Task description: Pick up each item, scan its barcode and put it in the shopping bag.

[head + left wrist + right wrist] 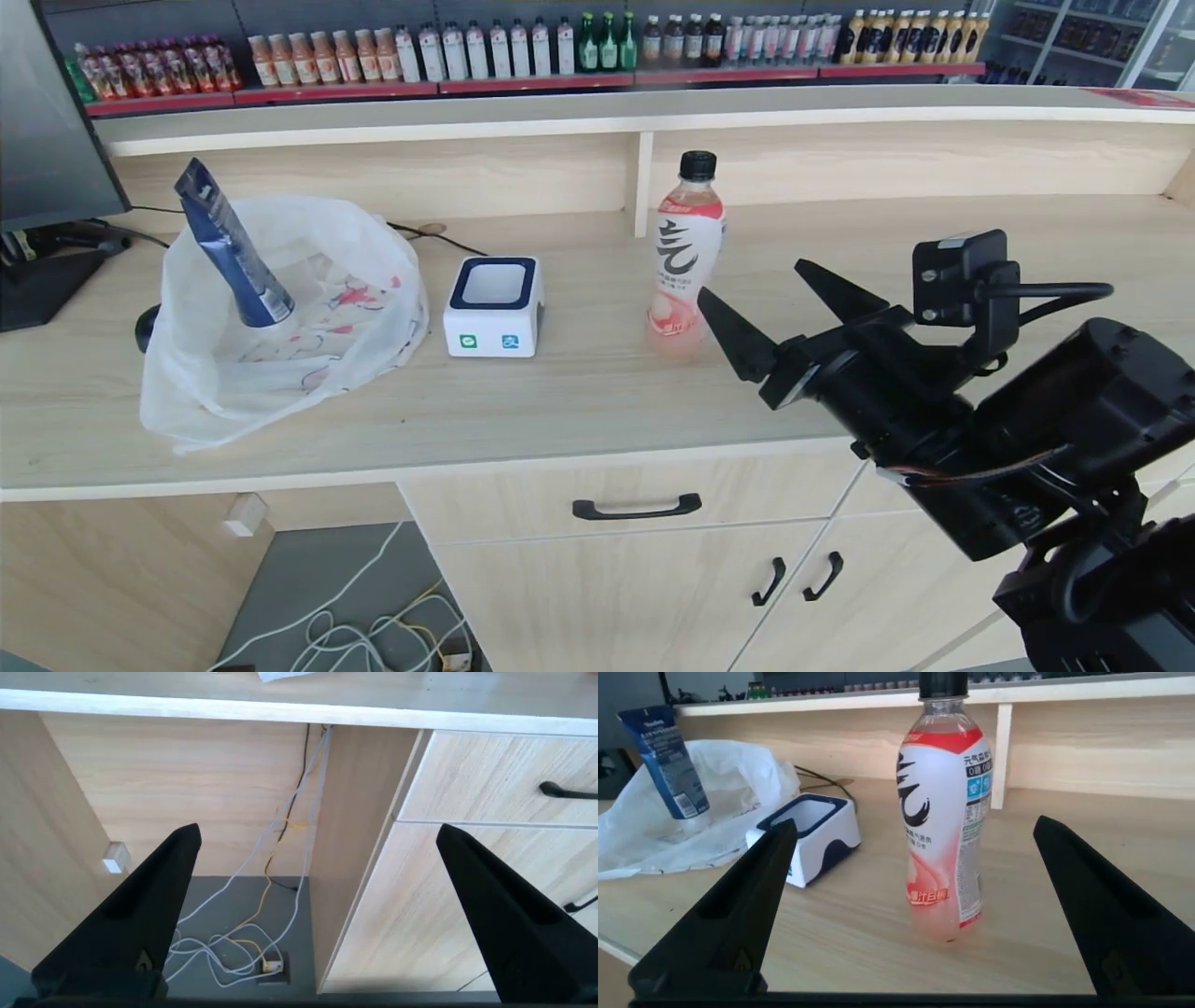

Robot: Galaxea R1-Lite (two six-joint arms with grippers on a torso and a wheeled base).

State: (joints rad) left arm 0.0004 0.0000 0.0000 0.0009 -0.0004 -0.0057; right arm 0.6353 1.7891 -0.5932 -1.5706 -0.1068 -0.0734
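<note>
Counter (pixel 560 401), right jaws wide, empty, near bottle (pixel 684 252)

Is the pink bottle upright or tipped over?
Upright: the bottle stands on its base on the counter, cap uppermost.

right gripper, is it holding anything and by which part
Nothing is held. The right gripper is open, short of the upright pink bottle on the counter; the left gripper is open and empty too.
</note>
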